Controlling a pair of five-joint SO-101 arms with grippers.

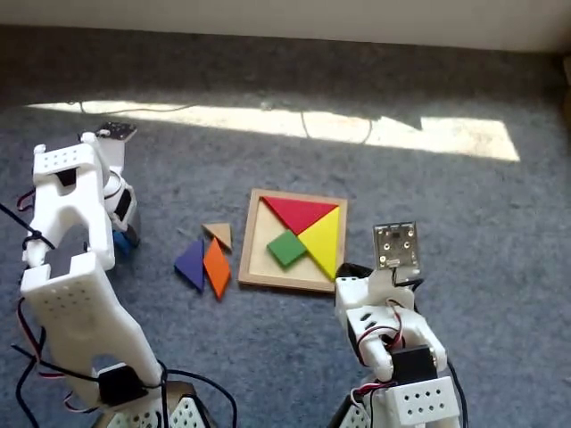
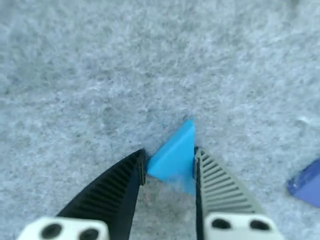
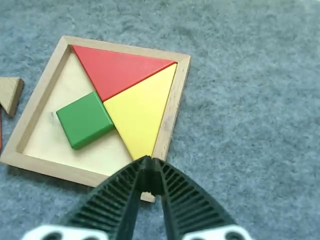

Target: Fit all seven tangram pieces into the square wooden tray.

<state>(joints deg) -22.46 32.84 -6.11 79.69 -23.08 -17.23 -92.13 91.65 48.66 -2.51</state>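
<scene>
1. Looked like the pickup step. The left gripper [image 2: 169, 154] had its fingers closing on the blue triangle [image 2: 177, 142], down on the carpet [image 2: 75, 75], well apart from the tray [image 3: 176, 112].
2. The tray held the red triangle [image 3: 117, 70], yellow triangle [image 3: 142, 112] and green square [image 3: 84, 120]. The tan triangle [image 1: 219, 234], purple piece [image 1: 191, 263] and orange piece [image 1: 217, 266] lay beside it.
3. The right gripper [image 3: 151, 165], fingers together, sat at the tray's rim.
4. Next up, I'd guess: lift blue, carry it over, and turn it to fit the bare part.

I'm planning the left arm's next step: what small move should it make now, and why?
Probably a short straight lift once the fingers have closed: the left end effector appears to be closing on the blue triangle, which seems to lie on the carpet, and the wooden tray has bare floor left for it.
</scene>
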